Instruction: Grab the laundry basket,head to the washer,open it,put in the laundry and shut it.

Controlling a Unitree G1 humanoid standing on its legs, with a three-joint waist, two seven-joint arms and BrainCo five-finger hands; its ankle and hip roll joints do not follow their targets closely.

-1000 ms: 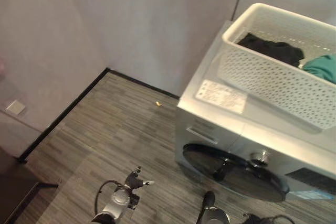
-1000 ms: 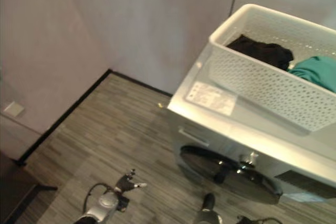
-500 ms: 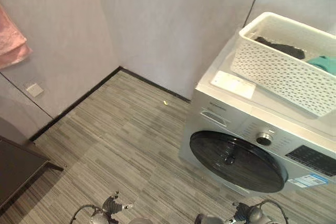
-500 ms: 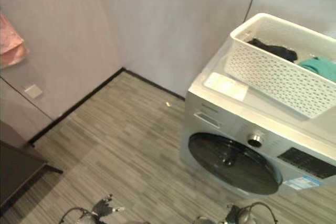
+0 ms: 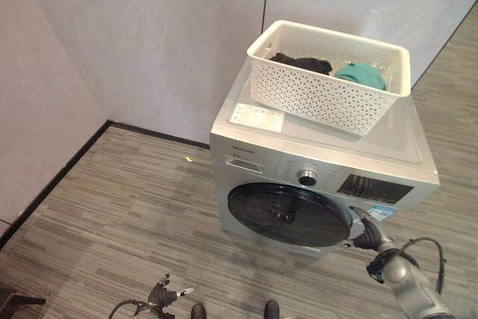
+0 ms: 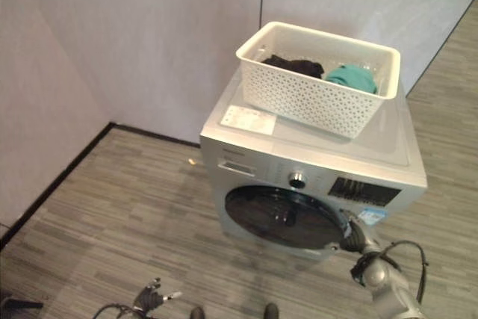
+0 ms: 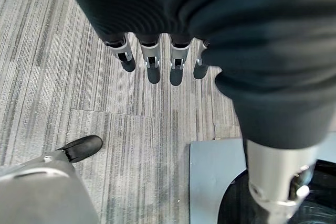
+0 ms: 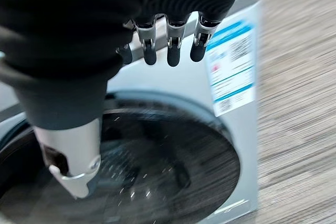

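A white perforated laundry basket point(image 5: 328, 87) stands on top of the silver washer point(image 5: 388, 155). A black garment point(image 5: 300, 61) and a teal one point(image 5: 360, 74) lie in it. The washer's dark round door point(image 5: 287, 214) is shut. My right hand point(image 5: 364, 237) is at the door's right edge, by the blue label. In the right wrist view its fingers point(image 8: 173, 51) are straight and its thumb point(image 8: 73, 166) hangs over the glass, holding nothing. My left hand point(image 5: 169, 293) hangs low over the floor, its fingers point(image 7: 152, 66) straight and empty.
Grey walls meet in a corner to the left behind the washer, with a black skirting point(image 5: 52, 184) along the striped carpet. A small yellow scrap point(image 5: 190, 159) lies on the floor near the wall. A white label sheet point(image 5: 256, 117) sits on the washer top.
The camera has swung, so the washer now sits in the middle of the view. My right hand has come up to the right edge of the door.
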